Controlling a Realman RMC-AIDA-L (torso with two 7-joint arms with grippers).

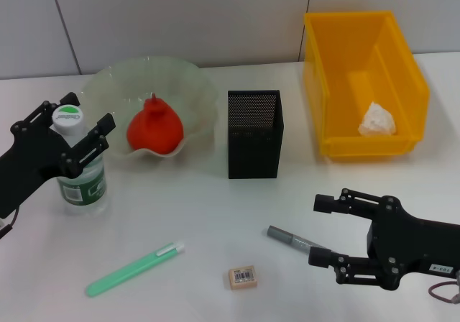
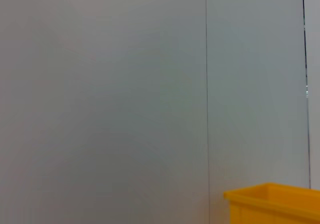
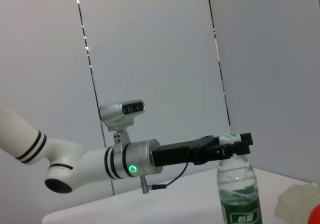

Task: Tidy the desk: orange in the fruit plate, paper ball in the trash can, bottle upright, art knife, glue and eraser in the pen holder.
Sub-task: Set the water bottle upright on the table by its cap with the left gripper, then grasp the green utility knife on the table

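Orange (image 1: 155,128) sits in the fruit plate (image 1: 194,81), paper ball (image 1: 377,120) in the trash can (image 1: 413,85), bottle (image 1: 79,165) upright at the worktop's left edge between the left gripper (image 1: 80,136)'s open jaws; eraser (image 1: 243,277), near the front edge, still awaits the pen holder (image 1: 254,135), right gripper (image 1: 327,231) open nearby.

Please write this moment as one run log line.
left gripper: fingers around upright bottle neck | right gripper: open at grey art knife | orange: in fruit plate | eraser: on desk
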